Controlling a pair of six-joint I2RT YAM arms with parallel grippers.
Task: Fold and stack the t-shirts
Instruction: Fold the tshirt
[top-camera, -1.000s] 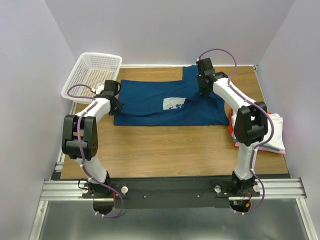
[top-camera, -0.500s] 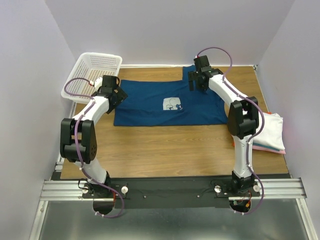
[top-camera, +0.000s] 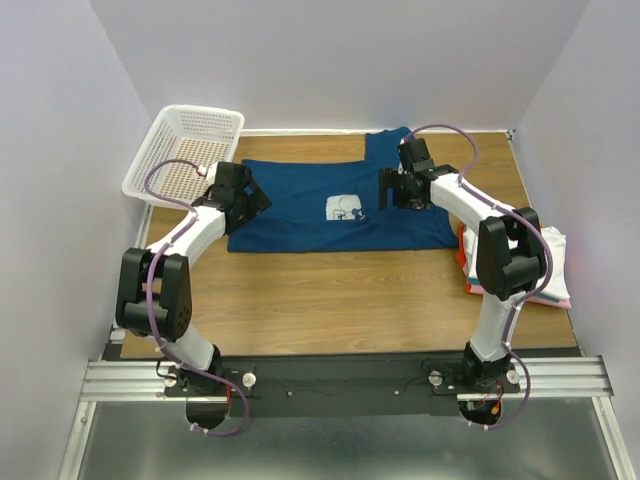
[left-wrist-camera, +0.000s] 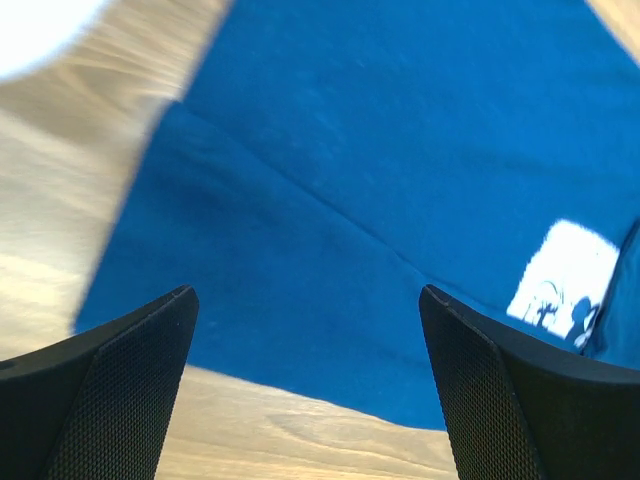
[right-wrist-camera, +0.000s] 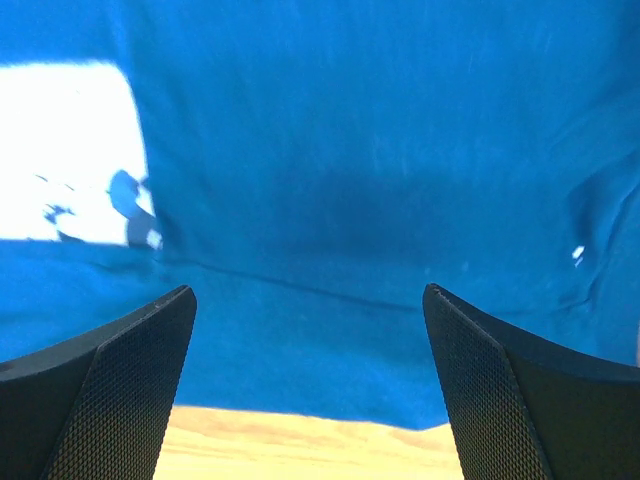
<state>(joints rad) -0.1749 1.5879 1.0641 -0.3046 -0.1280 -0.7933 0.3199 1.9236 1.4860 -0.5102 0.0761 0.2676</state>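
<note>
Logging from the overhead view: the wooden table (top-camera: 340, 300) carries everything. The blue tee (top-camera: 300, 195) is the biggest item on it, spread flat across the far half, with one section reaching toward the back edge on the right. A fold line runs across the cloth, clear in the left wrist view. The white mesh basket (top-camera: 190, 145) sits at the far left corner, tilted up on the table edge, just beside the tee's left end. The stack of folded tees (top-camera: 550, 260) lies at the right edge, white on top, with pink and orange-red edges showing underneath; my right arm partly covers it. The white square print (top-camera: 345, 208) is near the middle of the blue tee; I also see it in both wrist views (left-wrist-camera: 565, 270) (right-wrist-camera: 65, 150). My left gripper (top-camera: 255, 195) (left-wrist-camera: 305, 300) is over the tee's left part, fingers spread wide with nothing between them. My right gripper (top-camera: 392, 190) (right-wrist-camera: 305, 295) is over the tee just right of the print, likewise spread and empty. I cannot tell whether either one touches the cloth.
</note>
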